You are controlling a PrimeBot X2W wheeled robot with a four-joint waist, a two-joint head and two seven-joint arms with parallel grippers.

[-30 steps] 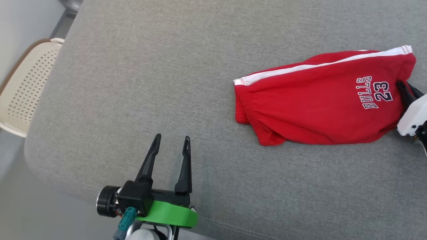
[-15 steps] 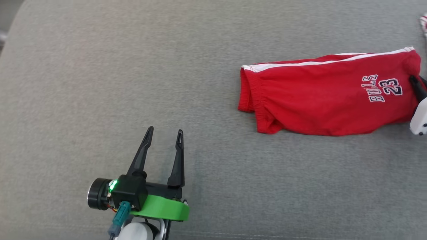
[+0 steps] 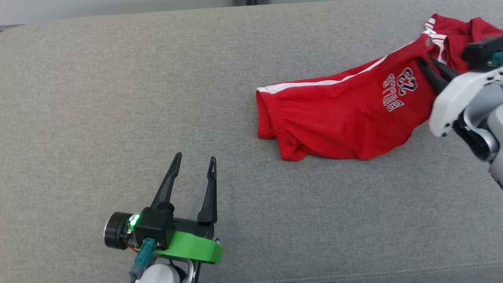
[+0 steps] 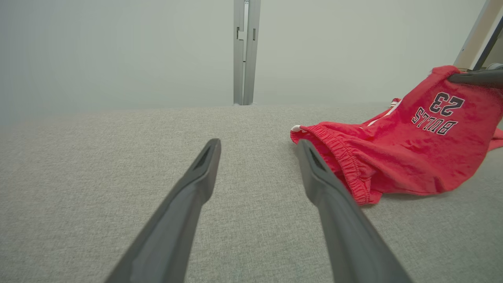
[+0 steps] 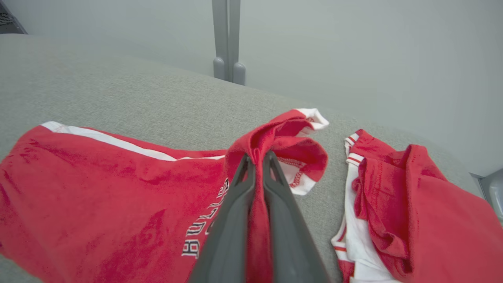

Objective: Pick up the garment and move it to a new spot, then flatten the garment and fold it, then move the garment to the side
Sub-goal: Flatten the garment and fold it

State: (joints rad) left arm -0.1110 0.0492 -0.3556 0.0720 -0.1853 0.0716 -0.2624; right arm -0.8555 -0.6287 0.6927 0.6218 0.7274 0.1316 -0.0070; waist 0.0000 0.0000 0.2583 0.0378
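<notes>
The red shorts lie on the gray surface, over on the robot's right & toward the far edge. They have a white stripe down the side & "BULLS 23" in dark letters. The stretchy waistband end rests flat on the surface, nearest the middle. The other end, a leg hem, is up off the surface. The right tool has pinched a fold of red cloth there, its two dark fingers nearly together w/ the cloth squeezed between them (easiest to see from the right wrist cam, where the cloth bunches over the tips). So the shorts slope up from waistband to tool.

The left tool is near the front of the surface, well apart from the shorts. Its fingers stand wide w/ nothing between them, tips pointing toward the far edge.

Near the lifted hem, further right, a 2nd red & white garment lies crumpled on the surface, w/ a strip of gray between it & the shorts. Behind the surface is a pale wall w/ a gray upright post.
</notes>
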